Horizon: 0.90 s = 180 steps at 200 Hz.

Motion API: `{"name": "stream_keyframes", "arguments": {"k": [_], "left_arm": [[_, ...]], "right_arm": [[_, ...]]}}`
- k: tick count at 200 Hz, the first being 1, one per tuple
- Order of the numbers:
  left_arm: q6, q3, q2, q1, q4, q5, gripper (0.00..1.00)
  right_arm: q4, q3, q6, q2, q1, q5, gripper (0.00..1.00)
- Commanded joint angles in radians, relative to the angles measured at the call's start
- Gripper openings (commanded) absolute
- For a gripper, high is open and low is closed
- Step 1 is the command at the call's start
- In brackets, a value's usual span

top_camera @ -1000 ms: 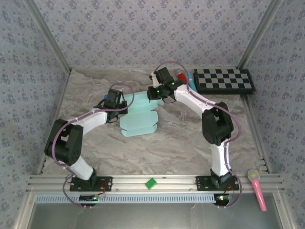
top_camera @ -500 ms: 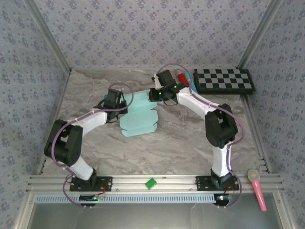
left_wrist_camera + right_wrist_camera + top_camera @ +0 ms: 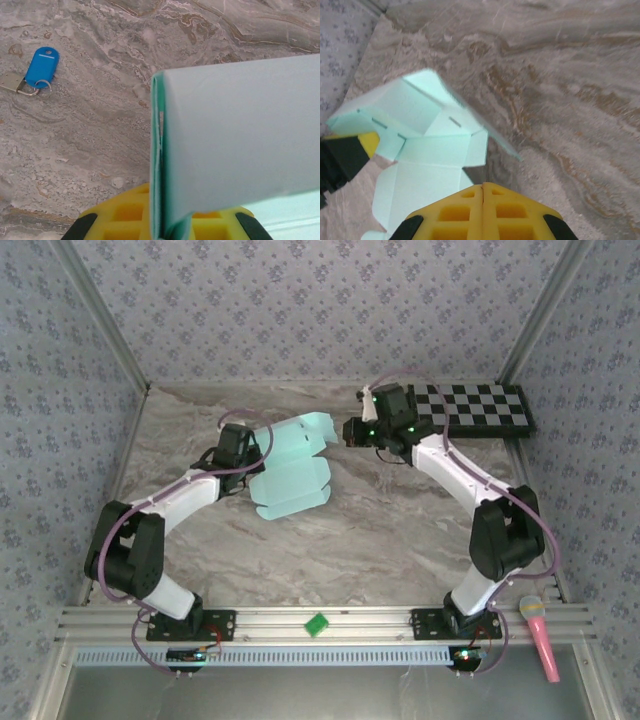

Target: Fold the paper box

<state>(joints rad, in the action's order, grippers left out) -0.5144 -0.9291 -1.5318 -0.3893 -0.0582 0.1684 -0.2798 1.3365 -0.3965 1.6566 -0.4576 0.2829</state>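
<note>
On the marbled desk (image 3: 400,530), toward its far middle, you see the paper box (image 3: 290,480) as a part-folded aqua sheet, its near end lying flat and its far panels lifted. Your left tool (image 3: 252,452) grasps its left edge, the card pinched between yellow fingers (image 3: 120,220). Your right tool (image 3: 350,432) is clenched on nothing, near the raised flap.
</note>
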Motion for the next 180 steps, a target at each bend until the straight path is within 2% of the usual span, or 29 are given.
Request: {"name": "stream_keyframes", "arguments": {"k": [1,91,156,180], "left_arm": [[-0.011,-0.053,0.025,-0.008,-0.012,-0.030,0.00],[0.026,-0.021,0.090,-0.008,0.003,-0.117,0.00],[0.043,-0.014,0.099,-0.008,0.015,-0.158,0.00],[0.042,-0.014,0.096,-0.008,0.014,-0.162,0.00]], "right_arm": [[0.033,-0.016,0.020,0.005,-0.016,0.052,0.00],[0.054,0.041,0.008,0.119,-0.012,0.044,0.00],[0.073,0.044,0.001,0.126,-0.007,0.027,0.00],[0.089,0.045,-0.001,0.126,-0.006,0.039,0.03]]}}
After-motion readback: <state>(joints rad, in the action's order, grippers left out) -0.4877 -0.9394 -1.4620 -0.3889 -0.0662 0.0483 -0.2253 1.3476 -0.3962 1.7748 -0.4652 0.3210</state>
